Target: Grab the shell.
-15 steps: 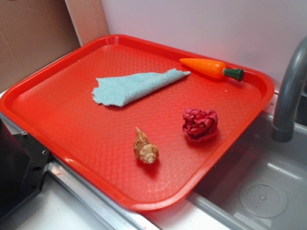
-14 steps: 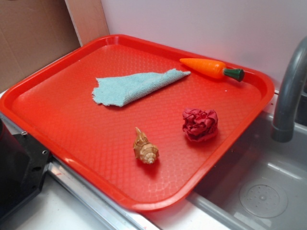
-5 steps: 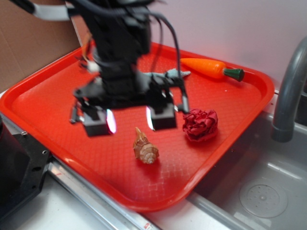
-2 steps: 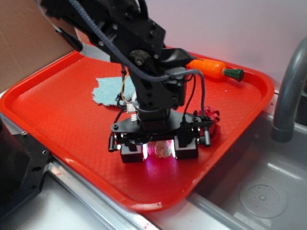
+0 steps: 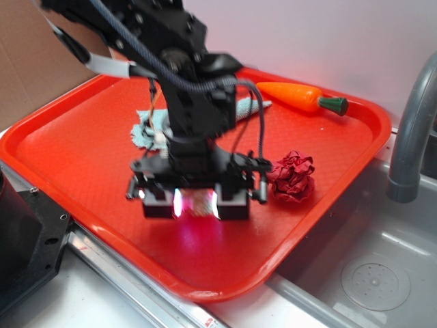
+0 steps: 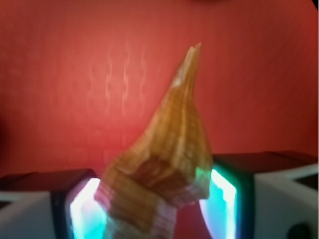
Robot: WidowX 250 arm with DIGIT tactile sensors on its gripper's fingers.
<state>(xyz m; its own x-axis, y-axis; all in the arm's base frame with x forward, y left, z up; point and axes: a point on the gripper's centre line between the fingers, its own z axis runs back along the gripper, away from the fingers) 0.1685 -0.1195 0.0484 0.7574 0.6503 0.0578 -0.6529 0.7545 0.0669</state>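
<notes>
The gripper (image 5: 196, 203) is low over the tray (image 5: 61, 157), and the shell (image 6: 162, 169) sits right between the jaws. In the wrist view the lit pad on the left presses against the shell's wide ridged body, the lit pad on the right meets its other flank, and the pointed tip sticks out forward past both. The jaws look clamped on the shell. From the outside view only a tan sliver (image 5: 198, 203) shows in the pink glow between the pads, and whether the shell has left the tray floor is not clear.

Scanning left to right around the jaws: behind and to their left, half hidden by the arm, lies the blue cloth (image 5: 145, 130). Just to the right of the jaws sits the crumpled red paper ball (image 5: 293, 178), near but apart. Further back on the right, the orange carrot (image 5: 293, 96) rests by the far rim.

Now the handling. This shell looks light, hard and rigid, with no give, so a heavy squeeze is a risk to the thin lip and the tip. The ridges should help friction, but the taper could make it squirt forward. The best hold is across the widest whorl, as here, not near the tip.
</notes>
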